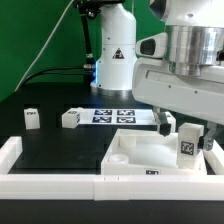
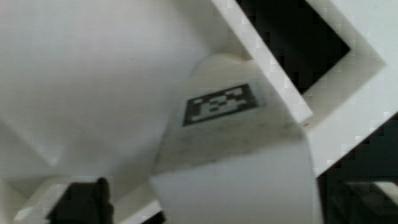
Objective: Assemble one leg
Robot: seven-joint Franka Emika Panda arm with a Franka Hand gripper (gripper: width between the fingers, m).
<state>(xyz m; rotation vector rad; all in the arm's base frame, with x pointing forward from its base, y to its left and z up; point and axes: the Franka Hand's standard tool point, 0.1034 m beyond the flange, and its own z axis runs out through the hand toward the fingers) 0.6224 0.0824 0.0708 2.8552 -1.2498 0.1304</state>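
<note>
Exterior view: small white plastic block-shaped leg (image 1: 187, 146) with a black-and-white tag, standing upright between the open fingers of the claw (image 1: 187, 137), on the large white square panel (image 1: 150, 155) on the black counter (image 1: 60, 145). Wrist view: same tagged leg (image 2: 228, 150) filling the frame, not clamped, over the panel's edge.

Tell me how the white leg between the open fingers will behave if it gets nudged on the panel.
The leg looks like a stiff plastic block, so it probably won't flex. Its dull, matte faces in the wrist view suggest that it may not slip easily between the fingers. Small and taller than wide, it seems light and apt to tip on the panel.
</note>
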